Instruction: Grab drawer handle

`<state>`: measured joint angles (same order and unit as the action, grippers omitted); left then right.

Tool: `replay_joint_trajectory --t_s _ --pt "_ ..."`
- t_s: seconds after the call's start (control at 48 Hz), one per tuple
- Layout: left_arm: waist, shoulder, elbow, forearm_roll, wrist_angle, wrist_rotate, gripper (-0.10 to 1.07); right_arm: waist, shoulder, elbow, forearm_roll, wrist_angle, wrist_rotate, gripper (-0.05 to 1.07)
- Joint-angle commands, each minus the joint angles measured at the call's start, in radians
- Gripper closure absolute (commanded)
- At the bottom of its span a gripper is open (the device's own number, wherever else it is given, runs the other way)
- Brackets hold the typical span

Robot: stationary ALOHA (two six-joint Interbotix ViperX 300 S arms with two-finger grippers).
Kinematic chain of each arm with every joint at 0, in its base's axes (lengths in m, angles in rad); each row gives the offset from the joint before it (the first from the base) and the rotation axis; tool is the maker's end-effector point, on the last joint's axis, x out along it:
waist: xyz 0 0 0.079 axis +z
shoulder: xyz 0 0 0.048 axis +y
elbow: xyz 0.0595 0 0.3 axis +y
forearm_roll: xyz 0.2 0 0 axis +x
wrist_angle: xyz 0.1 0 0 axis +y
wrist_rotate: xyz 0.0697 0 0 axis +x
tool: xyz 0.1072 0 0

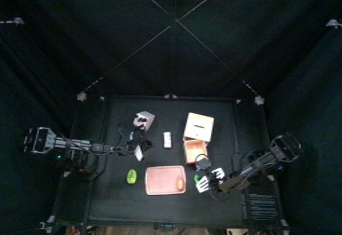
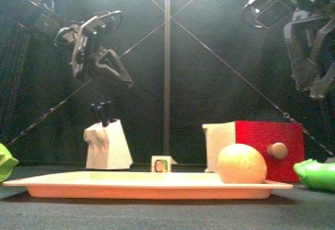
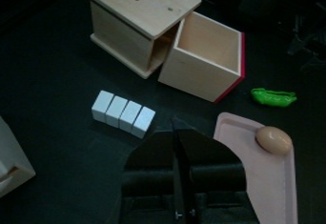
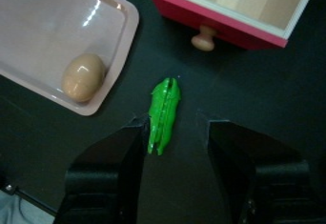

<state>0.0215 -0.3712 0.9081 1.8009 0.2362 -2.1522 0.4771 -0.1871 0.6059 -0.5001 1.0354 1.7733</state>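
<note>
While the drawer (image 4: 242,13) stands pulled out at the table's right, the right gripper (image 4: 174,156) hovers with jaws wide over a green pea pod (image 4: 165,117); the left gripper's (image 3: 180,161) jaws are pressed together.

No text, label, brand, number or sign can be read in any view; the drawer (image 3: 163,37) shows only bare wood and a red front, the tray (image 4: 57,47) is plain pink, and the white block (image 3: 122,112) carries no print that can be made out; a small cube (image 2: 161,163) in the front view has a dark mark on its face, too small to read.
</note>
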Motion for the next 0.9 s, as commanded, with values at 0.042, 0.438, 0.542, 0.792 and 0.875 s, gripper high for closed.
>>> replay_joint_trajectory --t_s 0.042,0.438,0.542,0.792,0.875 --pt "-0.002 -0.008 -0.032 0.005 0.008 0.002 0.68 -0.023 0.011 -0.015 -0.009 0.002 0.018 0.22" --pt "0.064 0.049 -0.143 0.009 0.034 0.0 0.68 -0.017 0.193 -0.084 -0.117 0.086 0.247 0.22" --pt "0.1 0.101 -0.213 0.009 0.035 0.003 0.68 -0.009 0.198 -0.081 -0.112 0.121 0.268 0.22" --pt "0.187 0.255 -0.387 0.049 0.026 0.003 0.68 -0.005 0.206 -0.084 -0.115 0.141 0.314 0.22" --pt "0.213 0.314 -0.442 0.067 0.015 0.003 0.68 -0.008 0.212 -0.08 -0.109 0.141 0.336 0.22"
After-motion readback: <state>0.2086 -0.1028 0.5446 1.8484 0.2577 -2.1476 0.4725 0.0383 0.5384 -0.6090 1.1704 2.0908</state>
